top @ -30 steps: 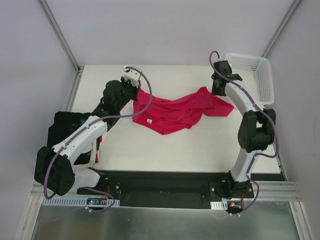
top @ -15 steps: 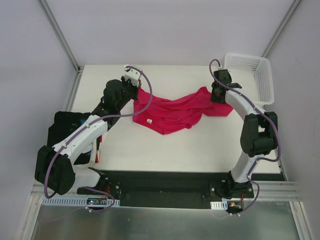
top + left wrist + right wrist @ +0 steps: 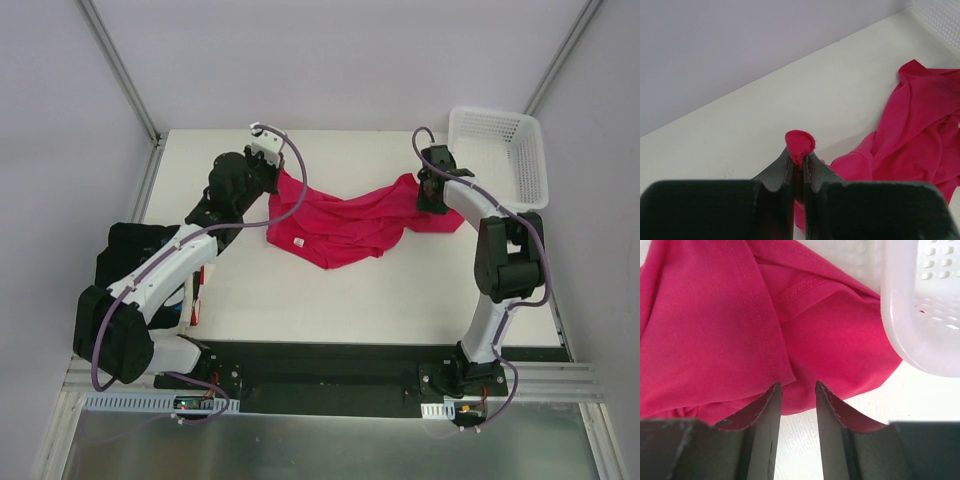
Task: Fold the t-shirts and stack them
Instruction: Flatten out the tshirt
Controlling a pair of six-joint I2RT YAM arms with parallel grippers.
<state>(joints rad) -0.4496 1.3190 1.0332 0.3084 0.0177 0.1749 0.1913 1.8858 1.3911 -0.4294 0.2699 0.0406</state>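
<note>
**Crimson-pink t-shirt [image 3: 345,225] crumpled on the desk [image 3: 400,290]**

It's sprawled wrinkly across the far half, white tag showing. Left gripper [image 3: 799,165] pinches one bunched edge; right gripper [image 3: 797,390] hangs slightly parted over the other end, beside the white basket [image 3: 920,305].

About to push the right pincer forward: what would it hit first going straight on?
The crimson-pink cloth t-shirt, bunched directly ahead of the open right pincer; it looks close, though depth is unclear. The white plastic lattice basket sits off to one side.
</note>
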